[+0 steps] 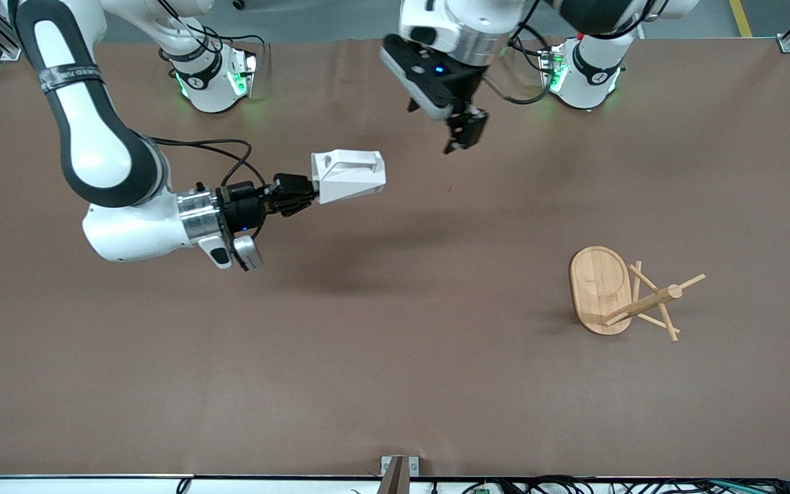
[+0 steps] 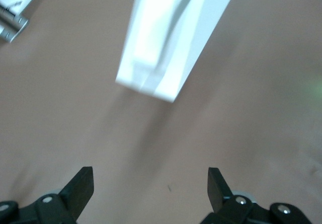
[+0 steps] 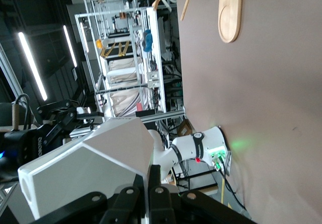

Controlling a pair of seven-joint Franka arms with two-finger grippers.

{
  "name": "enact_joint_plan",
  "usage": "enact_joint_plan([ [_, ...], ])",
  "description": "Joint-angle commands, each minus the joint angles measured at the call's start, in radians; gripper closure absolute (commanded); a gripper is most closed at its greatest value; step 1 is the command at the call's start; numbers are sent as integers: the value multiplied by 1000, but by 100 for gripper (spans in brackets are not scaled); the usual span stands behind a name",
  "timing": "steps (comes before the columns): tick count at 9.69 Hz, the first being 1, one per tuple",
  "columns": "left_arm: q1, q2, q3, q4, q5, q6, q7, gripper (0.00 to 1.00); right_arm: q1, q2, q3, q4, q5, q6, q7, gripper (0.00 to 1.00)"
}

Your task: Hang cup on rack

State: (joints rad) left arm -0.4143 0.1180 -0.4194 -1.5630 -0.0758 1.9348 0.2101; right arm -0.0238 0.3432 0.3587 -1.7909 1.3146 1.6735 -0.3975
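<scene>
White cup: the cup [image 1: 348, 176] is up in the air over the bare brown table [image 1: 395, 384], carried on its side, handle tab with the round hole turned up toward the front camera.
Right gripper: the right gripper [image 1: 301, 194] has its fingers pinched tight on a thin edge at one end of the cup, body sticking straight out from the fingertips.
Left gripper: the left gripper [image 1: 462, 130] hangs over the table near the cup, jaws spread wide, holding nothing, moving toward the cup.
Rack: the rack [image 1: 625, 293] stands well apart, toward the left arm's end of the table and nearer the front camera, pegs fanning off the central post.
Handling: looks rigid and light; flat, smooth facets could slip or swivel in an edge pinch.
Where to hold: I'd keep the grip clear of the pierced tab, so the hole stays free for a peg.
</scene>
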Motion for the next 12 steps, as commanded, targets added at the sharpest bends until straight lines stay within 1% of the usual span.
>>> enact_joint_plan([
  [1,-30,52,-4,15,7,35,60,0,-11,-10,43,-21,20,-6,9,100],
  [3,-43,63,-4,17,8,47,61,0,-13,-10,54,-22,2,-47,8,100],
  [5,-43,81,-4,17,19,62,68,0,-13,-10,62,-22,-20,-49,2,100],
  [9,-46,95,-4,15,25,76,66,1,-18,-20,71,-22,-29,-77,8,99],
  [10,-49,100,-4,15,27,76,66,17,-19,-21,83,-21,-28,-75,8,99],
  [11,-54,104,-4,17,27,76,63,28,-21,-21,85,-19,-28,-74,8,99],
  [12,-54,104,-5,17,27,78,54,28,-21,-23,85,-18,-28,-74,8,99],
])
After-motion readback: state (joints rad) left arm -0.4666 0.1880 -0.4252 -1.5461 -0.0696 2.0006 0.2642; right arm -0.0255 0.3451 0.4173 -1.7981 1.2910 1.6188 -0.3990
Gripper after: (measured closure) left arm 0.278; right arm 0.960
